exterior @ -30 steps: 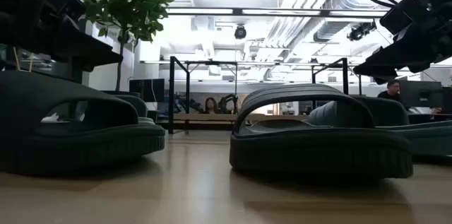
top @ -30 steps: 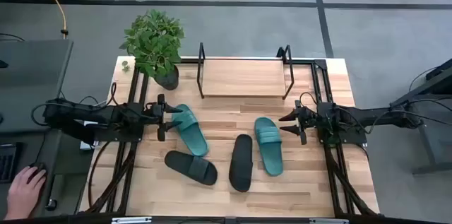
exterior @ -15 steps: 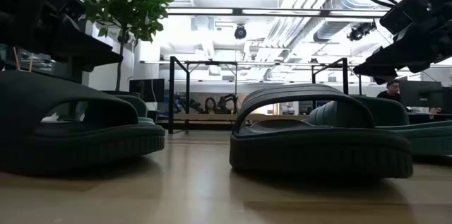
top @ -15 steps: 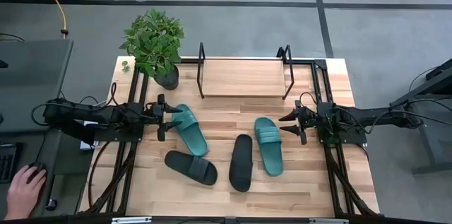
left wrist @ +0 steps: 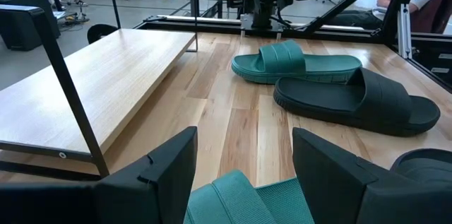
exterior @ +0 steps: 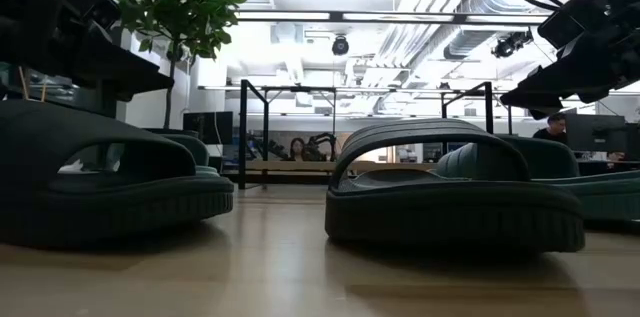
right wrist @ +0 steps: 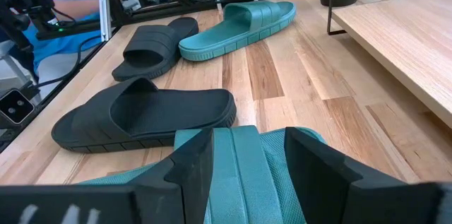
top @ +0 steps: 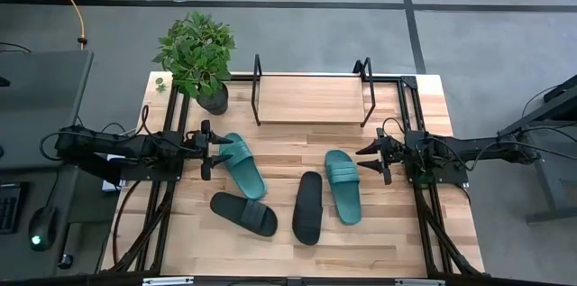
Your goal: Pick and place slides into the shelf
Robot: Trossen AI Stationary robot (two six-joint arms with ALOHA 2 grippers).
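Waiting wide at mid-frame edges: left gripper (top: 209, 151) and right gripper (top: 379, 160), jaws spread, empty.
Four ribbed slides (top: 306, 207) lie loose below the bare light-wood shelf (top: 311, 98); leafy potted plant (top: 196, 58) crowds its upper-left corner. No readable writing.

In the low view we lose only the lower right part of the shelf (exterior: 270, 169) behind the right one of the two black slides, the left one (exterior: 100, 182) cut by the picture's edge. The teal slide (left wrist: 247, 206) under the left wrist camera shows only one end (the rest runs off-frame).
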